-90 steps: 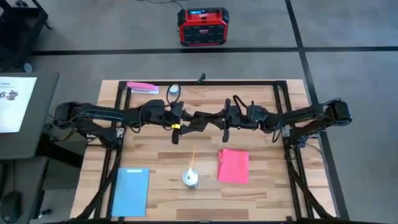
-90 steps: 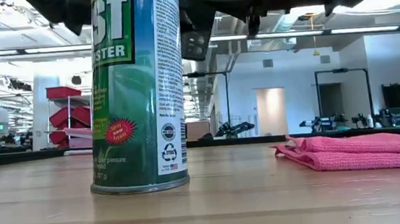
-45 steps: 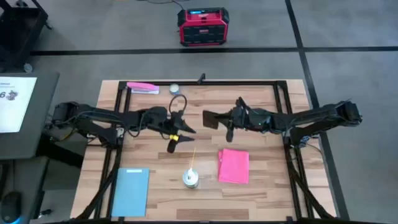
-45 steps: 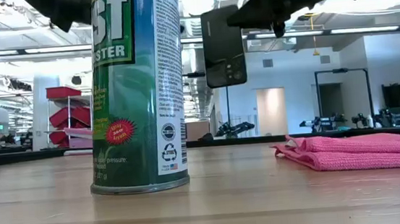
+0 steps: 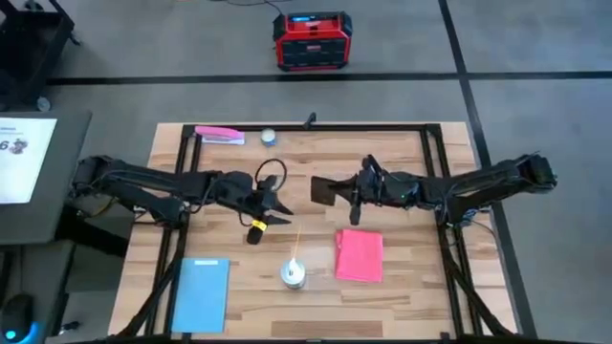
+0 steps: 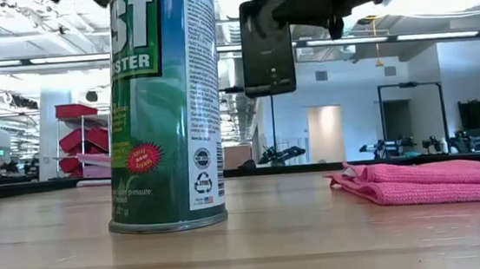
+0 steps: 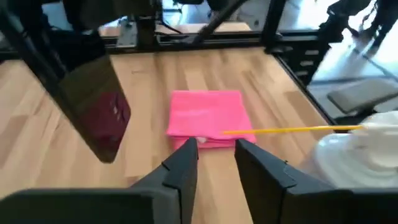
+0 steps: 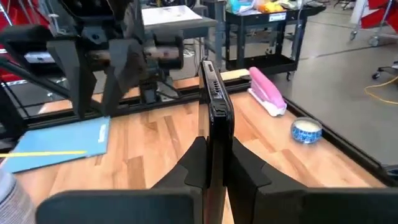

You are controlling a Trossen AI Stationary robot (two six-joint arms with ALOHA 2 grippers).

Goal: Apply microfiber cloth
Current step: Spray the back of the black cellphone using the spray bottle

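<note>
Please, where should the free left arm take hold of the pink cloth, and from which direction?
The microfiber cloth lies flat and folded on the table. Probably best: the open left end effector descends from above onto the layered edge facing it, pinching the layers together.

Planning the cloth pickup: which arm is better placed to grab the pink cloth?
Left. The left gripper is open, empty and faces the microfiber cloth. The right gripper is shut on the black phone.
</note>
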